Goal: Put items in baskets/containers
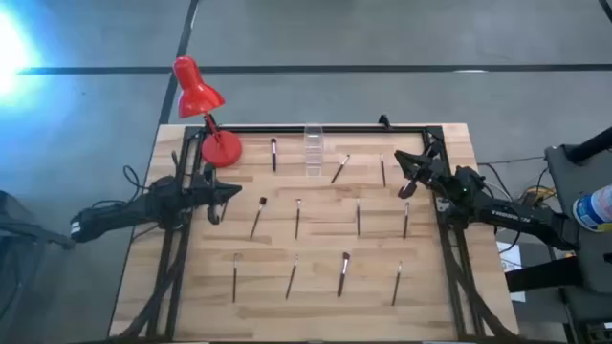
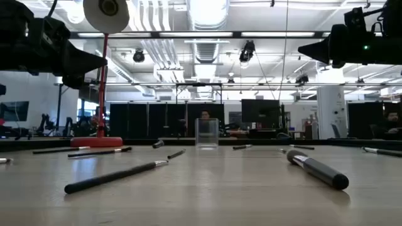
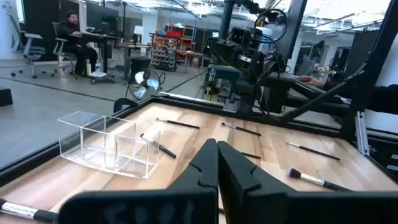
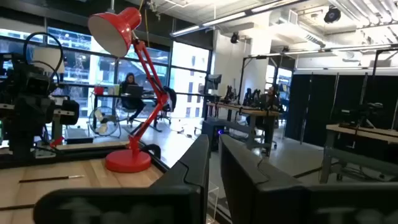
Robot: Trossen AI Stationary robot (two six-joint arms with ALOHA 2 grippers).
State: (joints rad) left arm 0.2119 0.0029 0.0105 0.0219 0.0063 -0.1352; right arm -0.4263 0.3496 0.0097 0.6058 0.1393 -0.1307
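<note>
Brushes (image 1: 296,218) scattered flat across table (image 1: 430,287), clear holder (image 1: 313,150) empty at far edge. Left gripper (image 1: 232,193) shut, right gripper (image 1: 405,182) nearly shut, both empty. Next: open, descend on one brush.

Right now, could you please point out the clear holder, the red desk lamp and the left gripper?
clear holder (image 1: 313,151): high view, its transparent wall.
red desk lamp (image 1: 222,148): high view, its round base.
left gripper (image 1: 235,192): high view, tip of its shut fingers.
</note>
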